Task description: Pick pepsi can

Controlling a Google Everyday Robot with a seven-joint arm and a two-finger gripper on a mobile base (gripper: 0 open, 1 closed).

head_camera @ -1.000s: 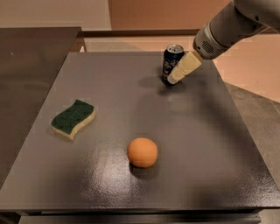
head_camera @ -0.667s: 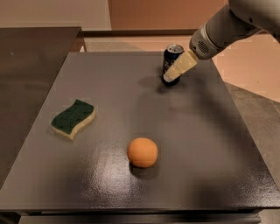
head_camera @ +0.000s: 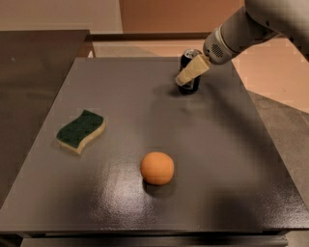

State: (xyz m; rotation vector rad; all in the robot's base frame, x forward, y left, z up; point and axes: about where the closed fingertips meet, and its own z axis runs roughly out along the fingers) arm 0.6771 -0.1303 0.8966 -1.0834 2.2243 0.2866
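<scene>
A dark grey tabletop (head_camera: 120,101) shows soft glare near its front. A darker counter (head_camera: 38,53) stands left, with a pale wall (head_camera: 58,14) and a tan panel (head_camera: 178,14) behind and pinkish floor (head_camera: 275,72) right. The claw (head_camera: 187,77) hangs over the tabletop's far right part.

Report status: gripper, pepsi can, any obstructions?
Copy: gripper at the pepsi can, overlapping its front. Can upright at table far edge. Nothing between; orange and sponge sit nearer camera.
</scene>
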